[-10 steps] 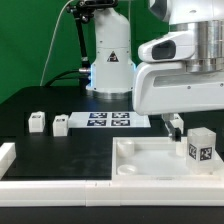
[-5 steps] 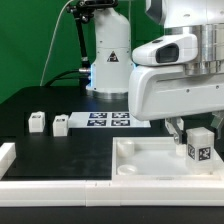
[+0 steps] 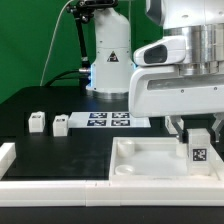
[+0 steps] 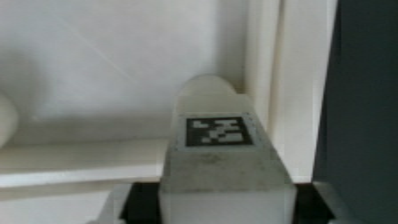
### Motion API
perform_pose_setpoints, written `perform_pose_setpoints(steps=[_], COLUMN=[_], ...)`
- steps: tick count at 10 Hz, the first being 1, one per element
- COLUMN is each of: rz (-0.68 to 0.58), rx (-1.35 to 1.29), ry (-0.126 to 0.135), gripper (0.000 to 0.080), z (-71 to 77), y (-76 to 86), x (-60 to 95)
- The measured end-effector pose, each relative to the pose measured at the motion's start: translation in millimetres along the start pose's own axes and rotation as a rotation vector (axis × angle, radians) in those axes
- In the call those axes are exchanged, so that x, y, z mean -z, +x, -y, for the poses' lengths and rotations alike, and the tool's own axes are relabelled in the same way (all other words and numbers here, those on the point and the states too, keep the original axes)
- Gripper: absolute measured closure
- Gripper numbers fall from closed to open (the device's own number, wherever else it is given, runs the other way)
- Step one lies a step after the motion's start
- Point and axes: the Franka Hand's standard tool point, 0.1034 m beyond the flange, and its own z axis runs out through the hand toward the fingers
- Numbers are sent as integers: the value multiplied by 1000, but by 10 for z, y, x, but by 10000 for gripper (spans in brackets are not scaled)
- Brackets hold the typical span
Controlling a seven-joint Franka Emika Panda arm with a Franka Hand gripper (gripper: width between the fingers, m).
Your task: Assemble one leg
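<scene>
My gripper (image 3: pixel 197 133) is shut on a leg (image 3: pixel 197 148), a small white post with a black-and-white tag facing the camera. It holds the leg upright over the near corner, at the exterior view's right, of the large white tray-like piece (image 3: pixel 150 165). In the wrist view the leg (image 4: pixel 217 135) sits between the dark finger pads (image 4: pixel 151 205) of my gripper (image 4: pixel 217 205), close to the tray's raised rim (image 4: pixel 267 70). I cannot tell whether the leg's lower end touches the tray. Two more legs (image 3: pixel 37 122) (image 3: pixel 61 125) stand on the black table at the exterior view's left.
The marker board (image 3: pixel 110 120) lies flat behind the tray, in front of the arm's white base (image 3: pixel 110 60). A white raised border (image 3: pixel 12 158) runs along the table's front and left. Black table surface (image 3: pixel 70 150) lies between the loose legs and the tray.
The arm has shifted a little toward the exterior view's left, and the held leg has turned in place at the tray's corner. The loose legs have not moved.
</scene>
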Motion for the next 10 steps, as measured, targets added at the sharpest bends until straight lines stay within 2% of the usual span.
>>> perform_pose_setpoints(steps=[2,5,8,9,10], rz=[3,-9,-10,-7,-6], rx=[-324,-708,-916,-990,-954], ry=[8,4,4,9,9], gripper=[509,509,509,397,397], z=[3,24,25,41,44], y=[0,-6,-6,-12,-13], x=[1,-4,-1,-3,-3])
